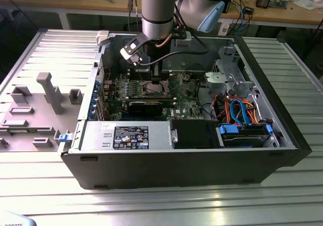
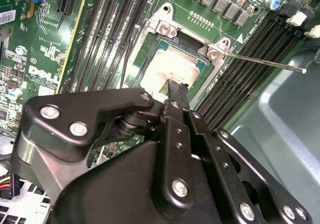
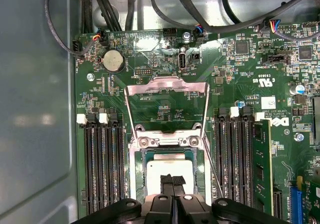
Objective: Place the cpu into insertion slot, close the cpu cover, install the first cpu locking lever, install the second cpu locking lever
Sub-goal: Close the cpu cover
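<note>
The cpu (image 3: 162,168) lies flat in the insertion slot (image 3: 135,170), its dull silvery top facing up; it also appears in the second wrist view (image 2: 172,70). The cpu cover (image 3: 165,85) stands swung open beyond the slot, with green board visible through its window. My gripper (image 3: 172,180) is right over the cpu's near edge, fingers shut together with nothing between them. In the second wrist view the fingertips (image 2: 175,90) reach the chip's edge. A thin locking lever (image 2: 265,63) sticks out unlatched beside the slot. In the exterior view the gripper (image 1: 153,77) hangs above the slot (image 1: 154,88).
Long black memory slots (image 3: 102,169) flank the socket on both sides, and one holds a green module (image 3: 262,169). Cables (image 3: 150,6) run along the case wall beyond the board. A black graphics card (image 1: 146,106) and drive bays with cables (image 1: 242,112) fill the case nearby.
</note>
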